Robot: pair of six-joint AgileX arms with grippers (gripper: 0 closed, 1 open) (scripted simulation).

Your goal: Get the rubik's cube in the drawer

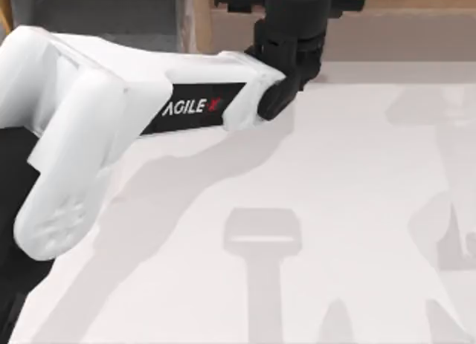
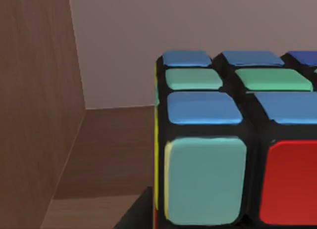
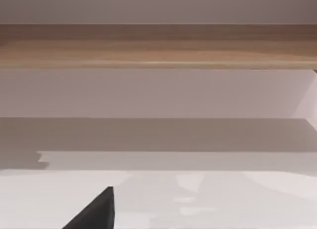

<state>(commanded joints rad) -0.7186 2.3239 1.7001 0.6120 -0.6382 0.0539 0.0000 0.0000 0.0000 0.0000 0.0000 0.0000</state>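
left hand (image 1: 297, 17): reaches over the far edge of the counter (image 1: 312, 232), at the wooden furniture there; whether its fingers are open or closed I cannot tell.
rubik's cube (image 2: 233, 140): very close in the left wrist view, apparently carried at the left hand, above brown wooden walls (image 2: 34, 100) and a wooden floor; in the top view the wrist covers it.
drawer: I cannot pick out grey walls or a light front panel; the wood around the cube looks more like the shelf (image 3: 158, 46) than a tray.
right hand: a dark finger tip (image 3: 96, 211) juts over the white counter in the right wrist view, facing the long wooden shelf at the far side; parked, fingers' state not visible.
risk, wrong place: judged from the brown surround, letting go here could leave the cube on the shelf and not in the drawer.
risk, bump: the cube sits near the side wall, so a sideways move could knock it loose.
risk, drop: released from height, the cube could tumble or bounce off.
count: one cube, two arms, one counter, one wooden shelf seen.
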